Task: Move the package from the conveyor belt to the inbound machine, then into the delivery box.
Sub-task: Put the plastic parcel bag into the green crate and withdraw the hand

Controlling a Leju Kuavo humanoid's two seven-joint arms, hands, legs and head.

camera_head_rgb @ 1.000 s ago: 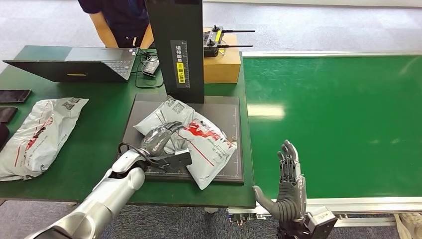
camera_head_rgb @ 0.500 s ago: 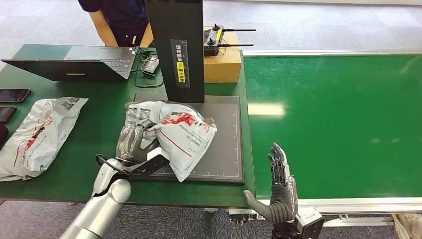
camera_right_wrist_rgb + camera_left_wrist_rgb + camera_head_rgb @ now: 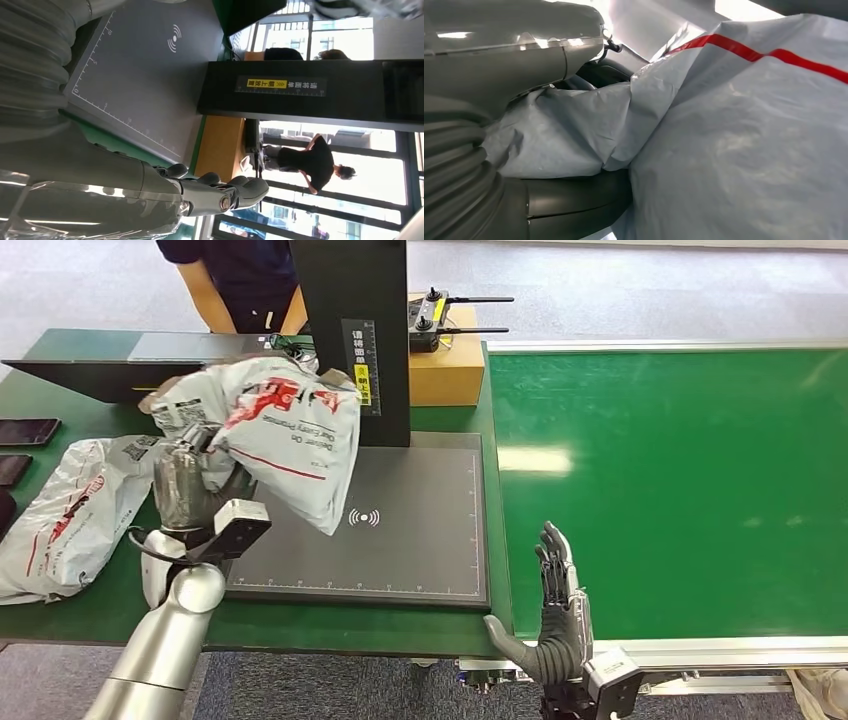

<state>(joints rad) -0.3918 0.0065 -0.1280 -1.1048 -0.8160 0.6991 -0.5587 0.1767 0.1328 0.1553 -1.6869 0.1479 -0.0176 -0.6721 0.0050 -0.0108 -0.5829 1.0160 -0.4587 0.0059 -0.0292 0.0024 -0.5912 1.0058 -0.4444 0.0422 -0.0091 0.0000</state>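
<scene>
A grey plastic mail package [image 3: 270, 425] with red print hangs in the air above the left edge of the inbound machine's dark scan pad [image 3: 400, 530]. My left hand [image 3: 188, 490] grips its lower left end from beneath; the left wrist view has the crumpled grey package [image 3: 724, 150] pressed against my left hand [image 3: 524, 125]. My right hand [image 3: 555, 615] stands upright and open at the table's front edge, between the pad and the green conveyor belt [image 3: 680, 480], holding nothing. The right wrist view looks past my right hand [image 3: 150, 195] at the scan pad [image 3: 145, 75].
The machine's black column [image 3: 355, 335] rises behind the pad. A second grey package [image 3: 75, 510] lies at the table's left. A laptop [image 3: 90, 365], phones [image 3: 28, 430], a cardboard box [image 3: 445, 370] with a remote controller, and a person [image 3: 240, 280] are at the back.
My left hand has lifted the package off the scan pad and carried it up and to the left. The pad now lies bare. My right hand has sunk slightly lower.
</scene>
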